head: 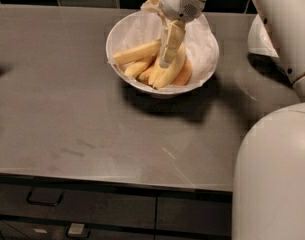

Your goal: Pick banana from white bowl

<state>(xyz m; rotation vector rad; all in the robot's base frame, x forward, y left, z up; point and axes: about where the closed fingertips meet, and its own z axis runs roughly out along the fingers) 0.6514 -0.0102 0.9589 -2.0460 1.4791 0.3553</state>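
Observation:
The white bowl (112,36), lined with crinkled white paper, sits at the back middle of the grey counter. It holds several bananas. The long, slender, pale banana (137,52) lies across the bowl's left side. Shorter, stubbier bananas (173,73) lie to its right. My gripper (166,59) reaches down into the bowl from above. It is among the bananas, just right of the long one's right end and over the stubbier ones. It hides part of them.
My white arm (284,29) and body (272,179) fill the right side and cover that end of the grey counter (82,119). A dark tiled wall runs behind. Drawers with handles (42,199) lie below the counter's front edge.

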